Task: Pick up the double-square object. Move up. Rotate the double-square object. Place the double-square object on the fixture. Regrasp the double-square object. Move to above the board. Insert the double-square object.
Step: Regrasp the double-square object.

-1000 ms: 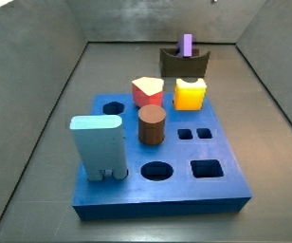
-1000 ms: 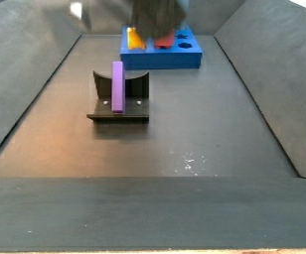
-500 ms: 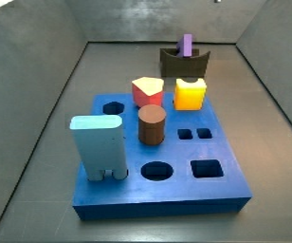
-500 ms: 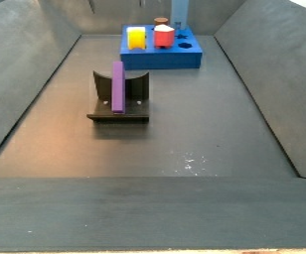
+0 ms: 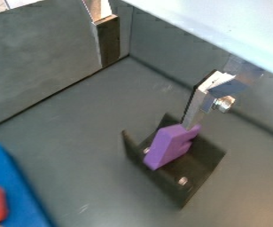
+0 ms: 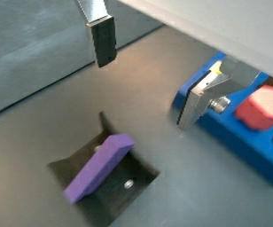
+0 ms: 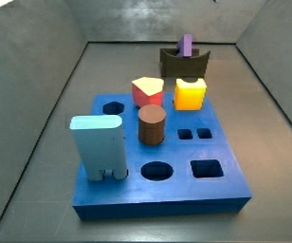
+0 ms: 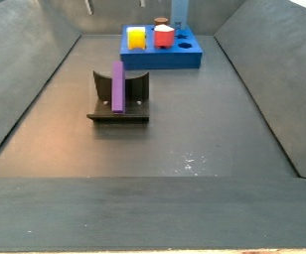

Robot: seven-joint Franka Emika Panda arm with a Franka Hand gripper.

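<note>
The purple double-square object (image 7: 187, 45) stands upright in the notch of the dark fixture (image 7: 184, 65), behind the blue board (image 7: 161, 180). Both also show in a side view, object (image 8: 117, 87) on fixture (image 8: 120, 111), with the board (image 8: 169, 56) beyond. In both wrist views the gripper (image 5: 151, 89) (image 6: 149, 86) is open and empty, high above the floor, with the purple object (image 5: 171, 144) (image 6: 98, 167) below and apart from its fingers (image 5: 108, 40) (image 6: 102, 40). The gripper's fingertips show at the top edge of a side view.
On the board stand a yellow cube (image 7: 191, 93), a red piece (image 7: 148, 90), a brown cylinder (image 7: 152, 125) and a tall light blue block (image 7: 98, 144). Grey walls enclose the floor on all sides.
The gripper, seen at the top of a side view above the board a second ago, now shows only its fingertips there. The purple object and fixture have not moved.
</note>
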